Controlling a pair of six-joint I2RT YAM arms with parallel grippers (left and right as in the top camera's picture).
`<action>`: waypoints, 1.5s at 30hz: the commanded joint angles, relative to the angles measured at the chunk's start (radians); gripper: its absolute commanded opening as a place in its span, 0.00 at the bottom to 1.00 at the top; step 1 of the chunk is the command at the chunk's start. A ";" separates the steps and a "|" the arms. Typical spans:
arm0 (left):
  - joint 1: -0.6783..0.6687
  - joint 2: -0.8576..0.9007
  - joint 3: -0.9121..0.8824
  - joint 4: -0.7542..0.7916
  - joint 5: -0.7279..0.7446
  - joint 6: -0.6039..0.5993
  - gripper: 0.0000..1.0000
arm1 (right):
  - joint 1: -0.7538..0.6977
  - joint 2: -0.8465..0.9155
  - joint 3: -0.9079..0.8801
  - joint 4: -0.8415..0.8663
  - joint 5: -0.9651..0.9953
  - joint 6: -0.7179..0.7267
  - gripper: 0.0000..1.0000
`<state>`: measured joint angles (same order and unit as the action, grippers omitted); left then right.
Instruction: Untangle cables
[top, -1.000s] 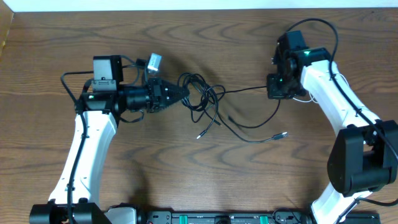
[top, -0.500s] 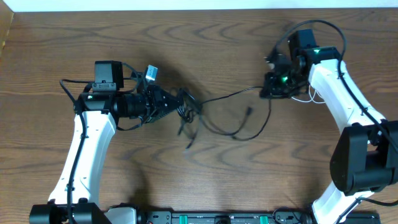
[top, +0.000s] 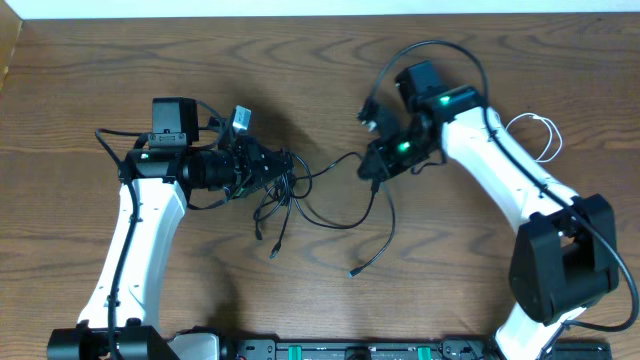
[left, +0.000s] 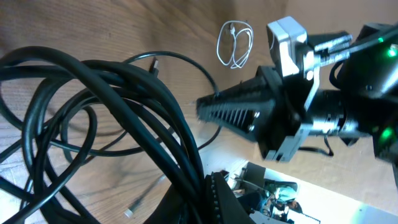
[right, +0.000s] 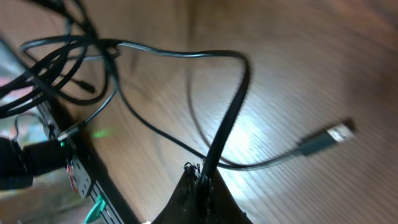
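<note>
A bunch of thin black cables (top: 290, 185) hangs tangled at the table's middle left. My left gripper (top: 283, 165) is shut on the bunch; the left wrist view shows the thick loops (left: 124, 93) running into its jaws (left: 208, 193). My right gripper (top: 372, 168) is shut on one black cable (right: 230, 118) that runs left to the bunch. That cable's loose plug end (top: 354, 271) lies on the wood, also seen in the right wrist view (right: 329, 138). A white cable (top: 535, 135) lies coiled at the right; it also shows in the left wrist view (left: 235, 45).
The wooden table (top: 320, 60) holds both arm bases at its front edge. A dark rail with green clips (top: 350, 350) runs along the front. The right arm's own thick black wire (top: 430, 50) arcs above its wrist.
My right gripper has moved left toward the middle with its black cable. The white cable now lies uncovered at the right. The bunch at my left gripper has gone slacker and hangs lower.
</note>
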<state>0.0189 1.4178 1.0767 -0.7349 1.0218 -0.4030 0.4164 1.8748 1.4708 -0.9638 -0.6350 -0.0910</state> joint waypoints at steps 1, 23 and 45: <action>0.001 0.000 0.002 -0.002 0.021 -0.014 0.08 | 0.043 0.009 0.005 0.021 -0.031 -0.048 0.01; 0.001 0.000 0.000 -0.009 -0.042 -0.303 0.08 | 0.055 0.009 0.005 0.051 -0.566 -0.014 0.68; 0.002 0.000 0.000 0.103 0.216 -0.040 0.08 | -0.048 0.009 0.005 0.431 -0.655 0.410 0.91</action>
<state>0.0189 1.4178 1.0756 -0.6304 1.1580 -0.6067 0.4160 1.8751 1.4704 -0.5884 -1.1278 0.2958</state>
